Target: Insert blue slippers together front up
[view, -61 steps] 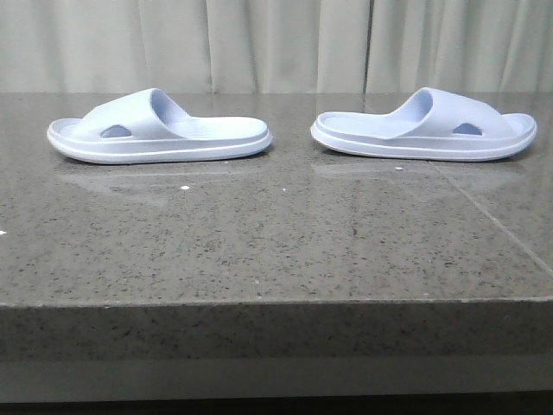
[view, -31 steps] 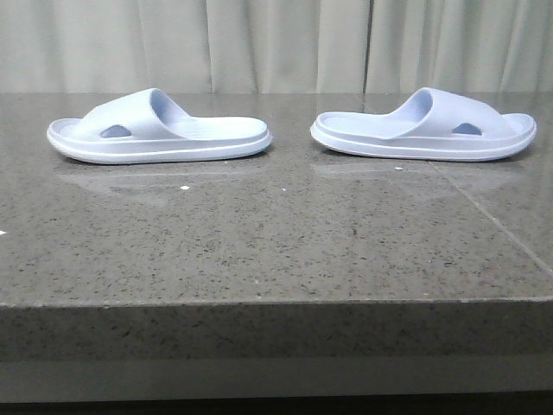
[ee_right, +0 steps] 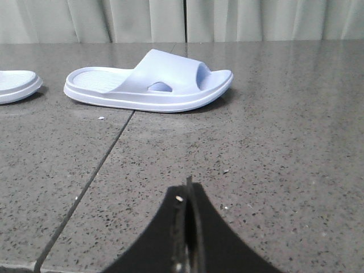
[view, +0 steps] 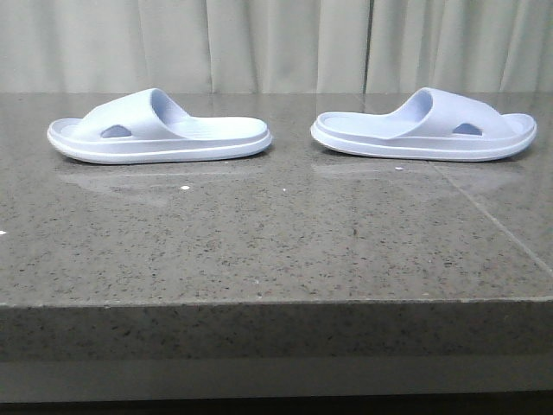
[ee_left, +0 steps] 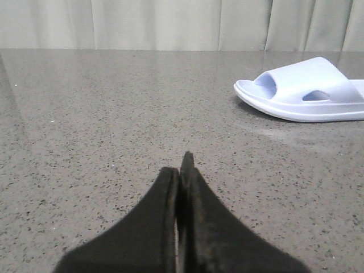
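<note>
Two pale lavender-blue slippers lie flat, sole down, on the grey stone table. The left slipper (view: 160, 130) is at the far left, its toe end pointing left. The right slipper (view: 423, 125) is at the far right, its toe end pointing right. Their heels face each other with a gap between. My left gripper (ee_left: 181, 165) is shut and empty, low over the table, with the left slipper (ee_left: 307, 91) well ahead of it. My right gripper (ee_right: 187, 187) is shut and empty, with the right slipper (ee_right: 149, 82) ahead of it. Neither gripper shows in the front view.
The table (view: 276, 233) is speckled grey stone with a seam line (ee_right: 91, 182) running across it. Its front edge (view: 276, 303) is near the camera. Pale curtains (view: 276, 43) hang behind the table. The left slipper's heel (ee_right: 17, 85) shows in the right wrist view.
</note>
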Robot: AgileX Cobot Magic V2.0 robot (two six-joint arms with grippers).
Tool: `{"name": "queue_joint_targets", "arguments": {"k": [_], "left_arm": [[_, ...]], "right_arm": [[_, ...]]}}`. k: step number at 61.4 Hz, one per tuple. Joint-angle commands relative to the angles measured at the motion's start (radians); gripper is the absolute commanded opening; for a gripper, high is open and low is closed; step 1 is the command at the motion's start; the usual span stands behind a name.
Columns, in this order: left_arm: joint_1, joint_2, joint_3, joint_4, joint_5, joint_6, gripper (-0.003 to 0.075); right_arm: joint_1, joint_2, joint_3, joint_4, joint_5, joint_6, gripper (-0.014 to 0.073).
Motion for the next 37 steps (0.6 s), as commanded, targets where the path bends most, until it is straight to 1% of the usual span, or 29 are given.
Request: {"name": "queue_joint_targets", "arguments": {"k": [1, 20, 24, 27, 30, 33, 37], "left_arm": [[0.001, -0.023, 0.020, -0.010, -0.089, -0.008, -0.0019], [0.001, -0.023, 0.020, -0.019, -0.097, -0.008, -0.0019], [0.001, -0.023, 0.020, -0.028, -0.139, -0.008, -0.0020], [0.001, -0.023, 0.013, -0.028, -0.199, -0.008, -0.0020], [0.001, -0.023, -0.004, -0.028, -0.217, -0.008, -0.0020], [0.001, -0.021, -0.044, -0.030, -0.190, -0.008, -0.0020], [0.001, -0.012, -0.111, -0.030, -0.100, -0.008, -0.0020]], "right_arm": [[0.000, -0.015, -0.001, 0.004, -0.082, -0.001, -0.0060], [0.000, -0.015, -0.001, 0.004, -0.083, -0.001, -0.0060], [0.000, -0.015, -0.005, 0.004, -0.094, -0.001, -0.0060], [0.000, -0.015, -0.024, 0.004, -0.091, -0.002, -0.0060], [0.000, -0.015, -0.050, -0.007, -0.079, -0.006, -0.0060], [0.000, -0.015, -0.091, -0.021, -0.060, -0.011, -0.0060], [0.000, -0.008, -0.153, -0.048, -0.006, -0.012, -0.0060]]}}
